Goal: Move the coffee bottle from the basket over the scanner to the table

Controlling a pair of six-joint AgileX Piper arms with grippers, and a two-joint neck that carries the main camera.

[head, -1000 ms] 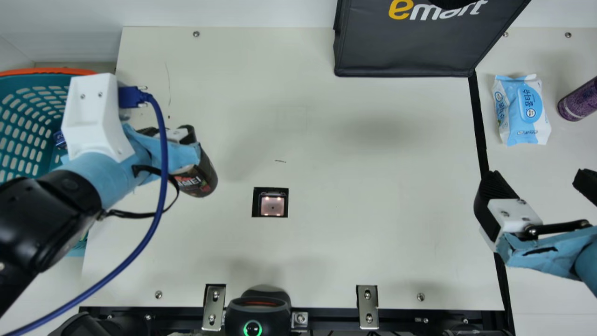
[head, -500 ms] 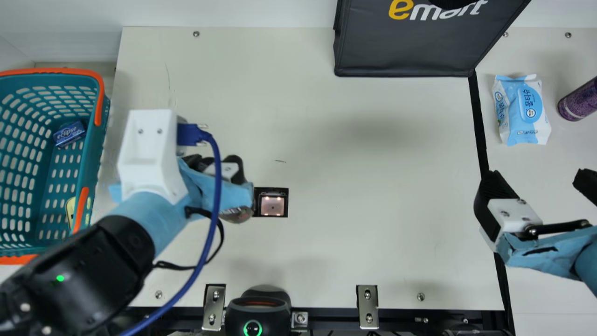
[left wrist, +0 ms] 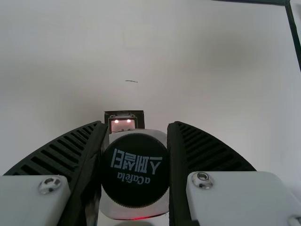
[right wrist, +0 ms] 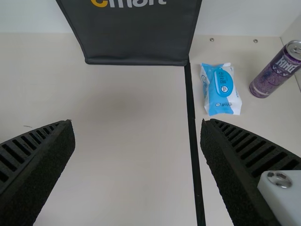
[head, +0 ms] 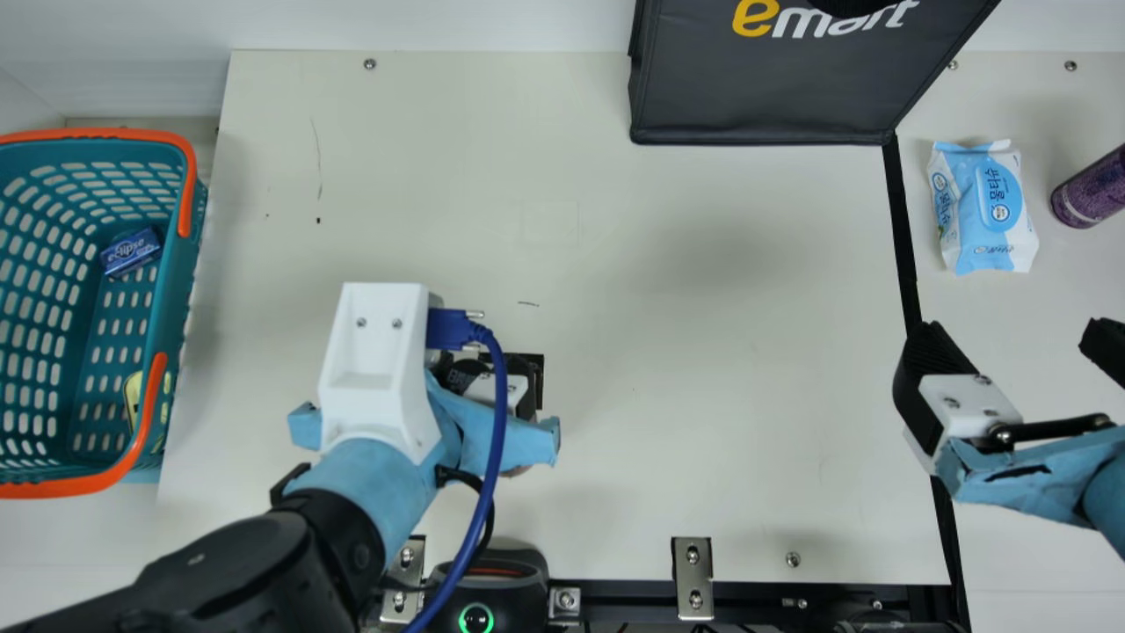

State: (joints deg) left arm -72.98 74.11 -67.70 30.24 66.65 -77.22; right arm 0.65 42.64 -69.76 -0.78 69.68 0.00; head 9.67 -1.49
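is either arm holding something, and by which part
The left pincer holds the coffee bottle by its sides, near the cap; the right pincer is empty.

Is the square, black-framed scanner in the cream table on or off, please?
On: two lights glow inside the scanner in the left wrist view.

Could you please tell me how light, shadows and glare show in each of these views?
Main view: soft-edged shadows on the cream table, a green ring glowing on the black device; left wrist view: bright spots in the scanner, a thin red glow along the coffee bottle's near edge; right wrist view: faint, soft shading on the table.
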